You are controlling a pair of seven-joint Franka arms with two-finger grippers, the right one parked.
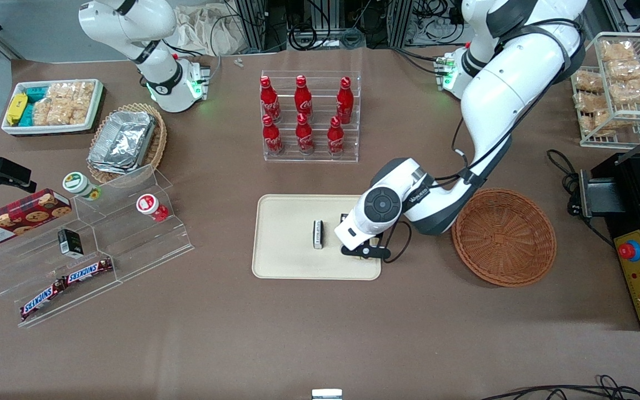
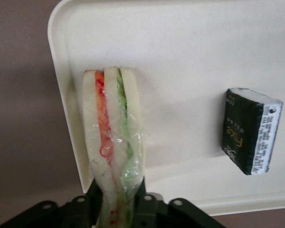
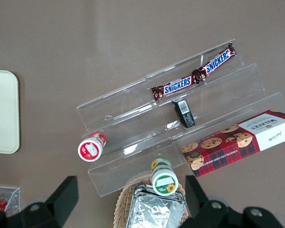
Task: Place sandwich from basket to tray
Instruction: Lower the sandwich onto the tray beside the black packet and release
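One item is in transit: the sandwich point(image 2: 113, 142), held on edge between the closed jaws of the gripper point(image 1: 363, 248), which sits over the tray point(image 1: 286, 261) at the end nearest the basket point(image 1: 504, 236). In the left wrist view the fingers point(image 2: 97, 202) pinch the wedge at its narrow end, and the free end points down at the tray floor just inside the rim. The basket now shows nothing inside it.

Judged step: lowering and release. To do it well, descend until the wedge's lower edge bears on the tray, then part the jaws gradually (the clear wrap may cling to a pad). Keep the wedge inside the rim; it hangs close to that edge, so a small shift toward the tray's middle would add margin.

The black-and-white block point(image 1: 317, 234) stands on the tray, farther from the basket than the gripper, apart from the sandwich. Avoid contact with it.
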